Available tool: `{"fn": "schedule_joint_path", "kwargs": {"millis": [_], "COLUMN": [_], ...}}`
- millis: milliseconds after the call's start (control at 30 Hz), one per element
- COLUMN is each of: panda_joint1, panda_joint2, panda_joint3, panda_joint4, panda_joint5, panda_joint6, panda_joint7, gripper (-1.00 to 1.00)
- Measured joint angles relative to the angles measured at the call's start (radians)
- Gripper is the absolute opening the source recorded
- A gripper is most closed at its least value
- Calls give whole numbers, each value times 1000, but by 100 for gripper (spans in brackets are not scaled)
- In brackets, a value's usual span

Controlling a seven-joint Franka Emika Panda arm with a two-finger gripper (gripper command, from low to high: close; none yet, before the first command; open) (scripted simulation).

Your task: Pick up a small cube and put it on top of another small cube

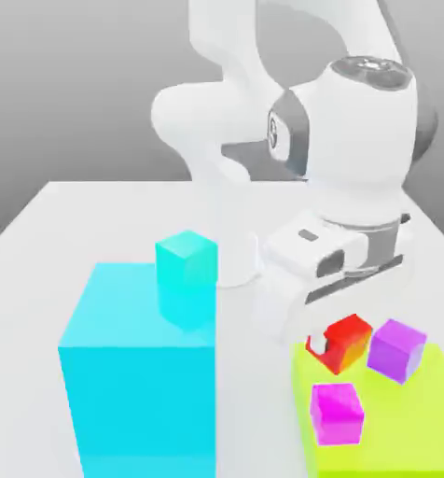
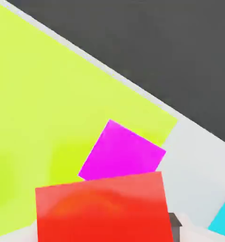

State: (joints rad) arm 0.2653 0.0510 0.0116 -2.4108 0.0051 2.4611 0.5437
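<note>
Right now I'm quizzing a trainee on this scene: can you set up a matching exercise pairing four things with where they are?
Things:
1. red cube
2. magenta cube
3. small cyan cube
4. purple cube

Places:
A. on top of the big cyan block
B. between the fingers of the gripper
C. on the yellow-green slab, toward its near edge
D. on the slab, beside the red cube on the exterior view's right

Pairs: 1-B, 2-C, 3-A, 4-D
</note>
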Motion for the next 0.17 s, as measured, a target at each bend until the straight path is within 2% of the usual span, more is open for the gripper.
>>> {"fn": "schedule_joint_path", "kwargs": {"millis": [67,100,167], "panda_joint1": [0,-2,-2], "panda_joint2": [65,88,88], "panda_joint3": [-1,2,2], "panda_joint4": [-5,-8,-8], "panda_joint5": [-4,-5,-5], "panda_joint6": [70,96,96], "panda_joint7": [10,12,12], "gripper": [-100,100,100]}}
